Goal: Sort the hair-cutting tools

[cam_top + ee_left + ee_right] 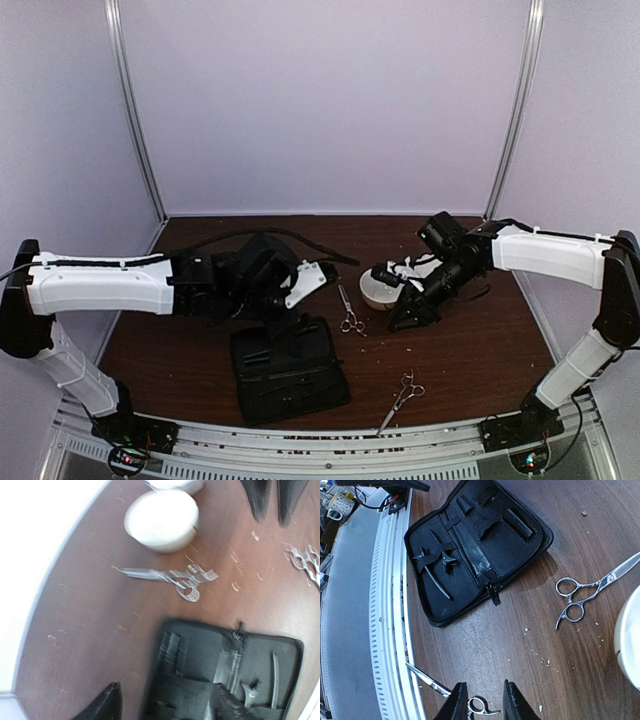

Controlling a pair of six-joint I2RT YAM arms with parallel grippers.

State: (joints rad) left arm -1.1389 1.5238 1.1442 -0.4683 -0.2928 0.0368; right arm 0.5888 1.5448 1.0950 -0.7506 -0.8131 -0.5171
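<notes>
Silver ring-handled metal scissors (pixel 597 584) are laid on wood-grain surface (pixel 520 645); left gripper (pixel 167 692) and right gripper (pixel 484 686) are angled down, parted, empty.

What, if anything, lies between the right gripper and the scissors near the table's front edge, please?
Nothing visible does. Only bare table separates the right gripper from those scissors. The open black case and the other scissors lie off to either side.

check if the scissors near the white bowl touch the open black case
Apart. The right wrist view shows a clear gap between those scissors and the black case.
</notes>
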